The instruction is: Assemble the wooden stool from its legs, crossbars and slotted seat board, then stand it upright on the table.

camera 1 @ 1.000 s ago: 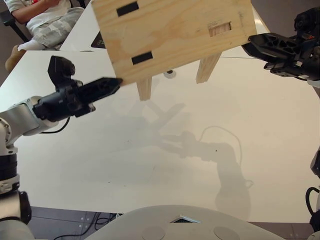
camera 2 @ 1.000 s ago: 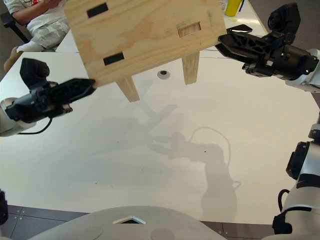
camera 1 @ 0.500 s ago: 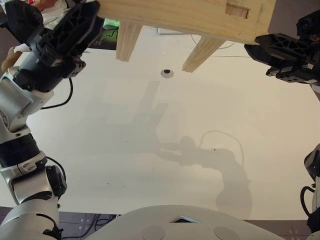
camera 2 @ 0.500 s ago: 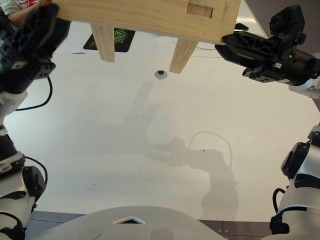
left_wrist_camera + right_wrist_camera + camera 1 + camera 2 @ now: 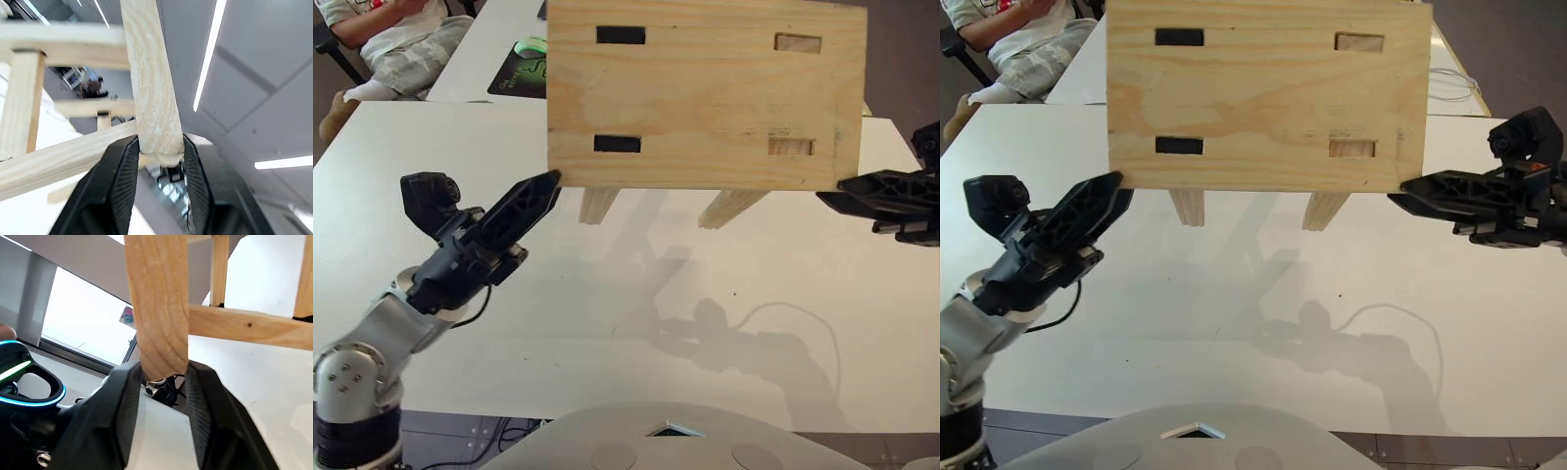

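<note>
The stool (image 5: 705,108), held above the tabletop (image 5: 607,323) with the left gripper (image 5: 548,184) clamped on its edge at 8 o'clock and the right gripper (image 5: 837,196) clamped at 4 o'clock, should be lowered level until all legs (image 5: 599,204) touch.

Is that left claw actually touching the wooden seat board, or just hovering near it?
Touching. The left wrist view shows the left gripper with its fingers pressed against both faces of the seat board.

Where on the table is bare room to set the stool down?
The table is bare from the legs of the stool to its near edge. Crowded at the stool's near corners, clamped by the left gripper and right gripper.
</note>
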`<state>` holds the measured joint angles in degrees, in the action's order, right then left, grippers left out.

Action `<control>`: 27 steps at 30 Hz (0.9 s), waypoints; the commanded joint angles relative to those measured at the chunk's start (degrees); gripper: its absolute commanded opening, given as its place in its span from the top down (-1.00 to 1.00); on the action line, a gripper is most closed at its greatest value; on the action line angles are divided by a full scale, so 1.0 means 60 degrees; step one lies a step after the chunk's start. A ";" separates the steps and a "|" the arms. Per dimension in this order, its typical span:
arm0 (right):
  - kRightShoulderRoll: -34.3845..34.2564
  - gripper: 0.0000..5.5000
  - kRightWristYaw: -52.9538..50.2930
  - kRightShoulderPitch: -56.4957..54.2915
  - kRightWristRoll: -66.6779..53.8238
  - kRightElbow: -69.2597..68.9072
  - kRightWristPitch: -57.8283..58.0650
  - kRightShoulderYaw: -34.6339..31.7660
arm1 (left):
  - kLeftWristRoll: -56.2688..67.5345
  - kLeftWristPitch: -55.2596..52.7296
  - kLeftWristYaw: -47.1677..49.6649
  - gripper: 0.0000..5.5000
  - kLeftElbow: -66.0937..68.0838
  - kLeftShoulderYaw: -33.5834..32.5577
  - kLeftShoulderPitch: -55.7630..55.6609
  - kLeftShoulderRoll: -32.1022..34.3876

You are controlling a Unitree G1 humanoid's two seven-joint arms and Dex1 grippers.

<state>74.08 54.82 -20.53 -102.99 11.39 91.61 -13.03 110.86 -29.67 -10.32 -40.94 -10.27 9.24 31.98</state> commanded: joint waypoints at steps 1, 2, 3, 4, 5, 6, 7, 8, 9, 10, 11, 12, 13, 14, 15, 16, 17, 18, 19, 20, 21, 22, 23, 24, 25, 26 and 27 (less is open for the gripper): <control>0.2507 0.52 0.2300 0.1042 -0.1668 -0.1627 0.0140 0.0148 | 0.0356 0.3321 0.3779 0.51 -0.3177 0.2816 -0.1886 -0.2122; 0.2786 0.52 0.2680 0.1230 -0.1668 -0.1663 0.0130 0.0196 | 0.0356 0.3616 0.4674 0.51 -0.3177 0.2967 -0.2423 -0.2736; 0.3098 0.53 0.3086 0.1389 -0.1668 -0.1686 0.0116 0.0265 | 0.0356 0.3922 0.5585 0.51 -0.3177 0.3072 -0.3026 -0.3341; 0.3325 0.54 0.3465 0.1371 -0.1668 -0.1719 0.0064 0.0351 | 0.0356 0.4107 0.6277 0.51 -0.3177 0.3176 -0.3474 -0.3798; 0.3354 0.54 0.3618 0.0876 -0.1668 -0.1517 -0.0100 0.0808 | 0.0356 0.4319 0.7075 0.51 -0.3177 0.3182 -0.3994 -0.4324; 0.3300 0.55 0.3646 0.0348 -0.1668 -0.1304 -0.0242 0.1302 | 0.0356 0.4486 0.7760 0.51 -0.3177 0.3110 -0.4470 -0.4697; 0.2973 0.55 0.3394 -0.0381 -0.1669 -0.1057 -0.0413 0.1826 | 0.0356 0.4729 0.8603 0.51 -0.3177 0.2926 -0.5058 -0.5133; 0.2384 0.55 0.2883 -0.1379 -0.1668 -0.0554 -0.0468 0.2437 | 0.0356 0.4802 0.9178 0.51 -0.3177 0.2857 -0.5390 -0.5448; 0.1989 0.55 0.2547 -0.2074 -0.1668 -0.0208 -0.0473 0.2868 | 0.0356 0.4845 0.9680 0.51 -0.3177 0.2768 -0.5679 -0.5708; 0.1238 0.55 0.1712 -0.2948 -0.1668 0.0513 -0.0526 0.3262 | 0.0356 0.4767 0.9921 0.51 -0.3177 0.2695 -0.5687 -0.5813; 0.0693 0.55 0.1077 -0.3578 -0.1668 0.1170 -0.0515 0.3577 | 0.0356 0.4677 1.0079 0.51 -0.3177 0.2619 -0.5636 -0.5871; 0.0352 0.55 0.0667 -0.4021 -0.1668 0.1648 -0.0471 0.3811 | 0.0356 0.4636 1.0315 0.51 -0.3177 0.2507 -0.5692 -0.5975; 0.0128 0.55 0.0400 -0.4353 -0.1667 0.1998 -0.0396 0.3980 | 0.0356 0.4612 1.0520 0.51 -0.3177 0.2416 -0.5766 -0.6074; 0.0125 0.55 0.0214 -0.4200 -0.1667 0.2165 -0.0319 0.4049 | 0.0356 0.4409 1.0373 0.51 -0.3177 0.2419 -0.5400 -0.5992; 0.0124 0.55 0.0040 -0.3962 -0.1668 0.2201 -0.0279 0.4031 | 0.0356 0.4117 1.0000 0.51 -0.3177 0.2478 -0.4809 -0.5775; 0.0080 0.55 -0.0156 -0.3748 -0.1667 0.2237 -0.0270 0.3971 | 0.0356 0.3847 0.9581 0.51 -0.3177 0.2556 -0.4205 -0.5541; -0.0013 0.55 -0.0345 -0.3609 -0.1667 0.2303 -0.0263 0.3905 | 0.0356 0.3607 0.9143 0.51 -0.3177 0.2619 -0.3650 -0.5283; -0.0081 0.56 -0.0501 -0.3319 -0.1667 0.2102 -0.0345 0.3754 | 0.0356 0.3331 0.8477 0.51 -0.3177 0.2705 -0.2970 -0.4900; -0.0128 0.56 -0.0625 -0.2898 -0.1668 0.1815 -0.0456 0.3559 | 0.0356 0.2997 0.7603 0.51 -0.3177 0.2827 -0.2148 -0.4382; -0.0205 0.56 -0.0771 -0.2530 -0.1668 0.1626 -0.0558 0.3384 | 0.0356 0.2684 0.6708 0.51 -0.3177 0.2916 -0.1310 -0.3791; -0.0287 0.56 -0.0896 -0.2236 -0.1668 0.1474 -0.0657 0.3220 | 0.0356 0.2527 0.6065 0.51 -0.3177 0.2973 -0.0673 -0.3366; -0.0354 0.56 -0.0968 -0.2017 -0.1668 0.1343 -0.0726 0.3100 | 0.0356 0.2439 0.5473 0.51 -0.3177 0.2972 -0.0106 -0.2925; -0.0401 0.56 -0.1039 -0.1813 -0.1668 0.1181 -0.0798 0.2991 | 0.0356 0.2359 0.4881 0.51 -0.3177 0.2929 0.0417 -0.2451; -0.0499 0.56 -0.1223 -0.1584 -0.1668 0.1091 -0.0896 0.2877 | 0.0356 0.2278 0.4150 0.51 -0.3177 0.2817 0.1145 -0.1875; -0.0585 0.56 -0.1401 -0.1329 -0.1667 0.0966 -0.1012 0.2731 | 0.0356 0.2181 0.3484 0.51 -0.3177 0.2665 0.1867 -0.1272; -0.0686 0.56 -0.1586 -0.1083 -0.1667 0.0831 -0.1133 0.2591 | 0.0356 0.2050 0.2802 0.51 -0.3177 0.2522 0.2580 -0.0658; -0.0791 0.56 -0.1749 -0.0834 -0.1667 0.0668 -0.1259 0.2457 | 0.0356 0.1917 0.2199 0.51 -0.3177 0.2380 0.3230 -0.0074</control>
<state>72.47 48.40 -29.05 -112.25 20.88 86.76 6.32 110.42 -9.84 20.55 -56.65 3.30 18.09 19.34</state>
